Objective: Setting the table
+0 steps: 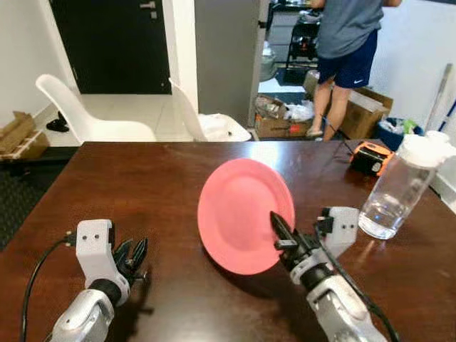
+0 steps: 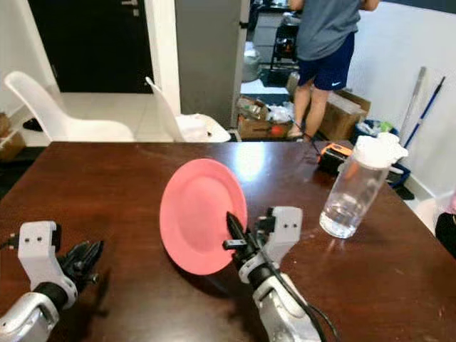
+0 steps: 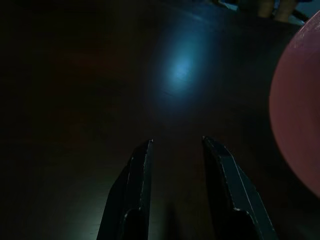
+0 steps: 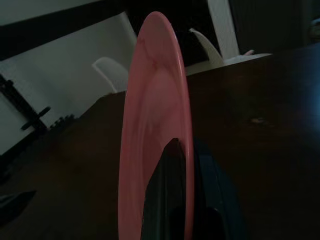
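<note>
Pink plate (image 1: 244,214) sits centre frame in the left eye view, held up on edge and tilted, face toward the camera, its lower rim close over the dark wooden table (image 1: 142,185) (contact with the wood cannot be told). Right gripper (image 1: 283,231) is clamped on the plate's lower right rim; the right wrist view shows one black finger lying across the face, the other behind the rim. Step in hand, by judgement: carrying the plate to its place setting, not yet laid down. The next move likely calls for rolling the wrist so the plate comes level, lowering it flat onto the table, then letting go. Left gripper (image 1: 134,258) hovers low over the table at lower left, fingers apart and holding nothing. Outward: a clear bottle (image 1: 402,187) with a white lid and a little water at right; an orange and black device (image 1: 372,157) behind it; two white chairs (image 1: 92,114) past the far edge; a person (image 1: 345,50) standing at upper right with back turned. Only legible mark is a small white swoosh logo on the person's dark shorts; no readable writing elsewhere.
</note>
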Robot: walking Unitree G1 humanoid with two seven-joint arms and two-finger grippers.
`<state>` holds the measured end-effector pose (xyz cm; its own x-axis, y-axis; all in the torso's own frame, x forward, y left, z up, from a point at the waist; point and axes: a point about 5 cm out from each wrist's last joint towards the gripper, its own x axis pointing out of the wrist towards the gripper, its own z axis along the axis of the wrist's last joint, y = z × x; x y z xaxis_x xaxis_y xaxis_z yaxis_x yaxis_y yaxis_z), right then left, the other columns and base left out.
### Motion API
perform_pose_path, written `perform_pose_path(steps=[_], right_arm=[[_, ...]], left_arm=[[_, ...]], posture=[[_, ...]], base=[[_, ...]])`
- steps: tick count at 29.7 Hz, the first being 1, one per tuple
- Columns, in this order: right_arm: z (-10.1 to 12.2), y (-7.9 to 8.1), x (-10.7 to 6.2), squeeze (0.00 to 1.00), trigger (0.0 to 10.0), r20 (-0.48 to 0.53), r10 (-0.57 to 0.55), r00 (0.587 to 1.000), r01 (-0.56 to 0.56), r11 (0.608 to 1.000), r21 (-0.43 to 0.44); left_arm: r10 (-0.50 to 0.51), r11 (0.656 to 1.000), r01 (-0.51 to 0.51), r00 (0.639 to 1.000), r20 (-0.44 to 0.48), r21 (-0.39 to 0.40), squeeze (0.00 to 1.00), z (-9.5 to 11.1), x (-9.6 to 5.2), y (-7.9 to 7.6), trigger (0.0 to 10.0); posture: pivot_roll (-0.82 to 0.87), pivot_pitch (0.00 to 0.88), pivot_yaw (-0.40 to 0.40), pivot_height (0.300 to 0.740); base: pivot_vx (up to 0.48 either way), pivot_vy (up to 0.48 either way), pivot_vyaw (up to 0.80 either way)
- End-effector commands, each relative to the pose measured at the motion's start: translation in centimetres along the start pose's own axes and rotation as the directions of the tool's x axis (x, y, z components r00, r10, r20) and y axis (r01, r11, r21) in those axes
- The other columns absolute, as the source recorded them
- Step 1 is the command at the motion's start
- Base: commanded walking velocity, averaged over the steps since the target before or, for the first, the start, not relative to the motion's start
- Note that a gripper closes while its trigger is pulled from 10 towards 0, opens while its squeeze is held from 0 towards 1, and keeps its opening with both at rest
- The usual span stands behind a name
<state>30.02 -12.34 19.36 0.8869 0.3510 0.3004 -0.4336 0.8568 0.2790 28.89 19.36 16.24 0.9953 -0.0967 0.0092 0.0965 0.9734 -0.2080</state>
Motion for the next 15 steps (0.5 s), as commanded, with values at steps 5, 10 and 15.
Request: perform_pose_path(steps=[5,10,15], right_arm=[[-0.3,0.6,-0.3,0.0,10.0,0.018,-0.037,0.999,0.038,0.998,-0.048],[-0.4,0.5,0.2,0.0,10.0,0.035,-0.07,0.997,0.072,0.994,-0.078],[-0.3,0.8,0.2,0.0,10.0,0.042,-0.081,0.996,0.085,0.992,-0.098]], left_arm=[[0.09,0.995,-0.089,0.996,-0.02,0.049,0.0,-0.9,-0.8,1.1,10.0],[0.13,0.99,-0.129,0.991,-0.023,0.065,0.0,-0.9,-1.3,1.5,10.0],[0.147,0.987,-0.146,0.989,-0.011,0.065,0.0,-0.9,-1.2,1.5,10.0]], posture=[[0.05,0.105,0.046,0.74],[0.05,0.097,0.042,0.74],[0.05,0.092,0.04,0.74]], base=[[-0.074,0.0,0.0],[-0.37,0.0,0.0],[-0.372,0.0,0.0]])
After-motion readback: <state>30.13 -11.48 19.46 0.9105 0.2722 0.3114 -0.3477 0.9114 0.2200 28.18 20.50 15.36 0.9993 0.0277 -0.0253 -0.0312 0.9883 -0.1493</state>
